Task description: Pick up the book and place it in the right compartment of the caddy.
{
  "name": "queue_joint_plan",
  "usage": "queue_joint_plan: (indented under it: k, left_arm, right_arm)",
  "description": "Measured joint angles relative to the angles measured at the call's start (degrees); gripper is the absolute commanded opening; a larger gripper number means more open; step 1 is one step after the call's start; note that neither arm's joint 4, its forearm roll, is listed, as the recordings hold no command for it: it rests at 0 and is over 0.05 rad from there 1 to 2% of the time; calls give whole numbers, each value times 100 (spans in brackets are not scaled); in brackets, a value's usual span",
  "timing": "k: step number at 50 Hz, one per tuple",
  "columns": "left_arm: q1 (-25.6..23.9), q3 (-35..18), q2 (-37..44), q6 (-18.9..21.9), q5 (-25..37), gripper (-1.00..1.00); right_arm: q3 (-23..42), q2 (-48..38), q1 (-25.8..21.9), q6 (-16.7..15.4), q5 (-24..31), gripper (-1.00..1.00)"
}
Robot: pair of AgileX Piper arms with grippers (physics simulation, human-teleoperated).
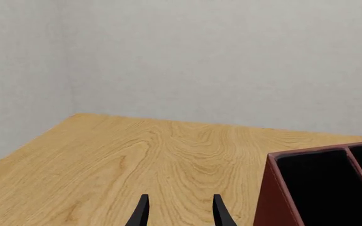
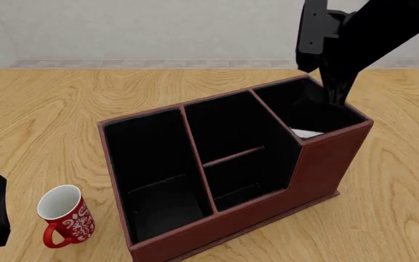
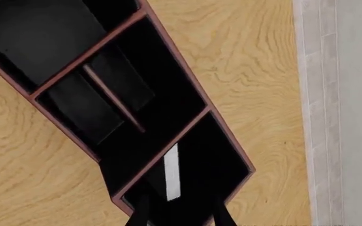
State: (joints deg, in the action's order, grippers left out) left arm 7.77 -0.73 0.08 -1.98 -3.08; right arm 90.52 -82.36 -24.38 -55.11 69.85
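Hovering above the caddy (image 2: pixel 318 158), the right gripper (image 3: pixel 179 217) had its fingers spread and empty; the book (image 3: pixel 172 172) sat inside the right compartment (image 2: pixel 307 106). Placement looked done, only withdrawal left.

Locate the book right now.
In the front view the book lies inside the caddy's right compartment, white page edge showing, below the right gripper.

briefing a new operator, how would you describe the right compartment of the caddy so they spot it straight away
Find the caddy, the big reddish-brown box with a black interior on the wooden table. Its three sections run side by side; the right compartment is the end one beneath the right claw. It is the narrowest, has taller walls than the others, and shows the book's white page edges inside.
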Motion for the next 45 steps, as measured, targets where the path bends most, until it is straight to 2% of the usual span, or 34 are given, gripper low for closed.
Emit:
queue_joint_plan:
  k: [17, 45]
  left_arm:
    - [0, 1, 0, 0, -1, 100]
    - [0, 1, 0, 0, -2, 100]
  right_arm:
    - [4, 175, 46, -77, -1, 100]
    - [-86, 1016, 77, -293, -1, 100]
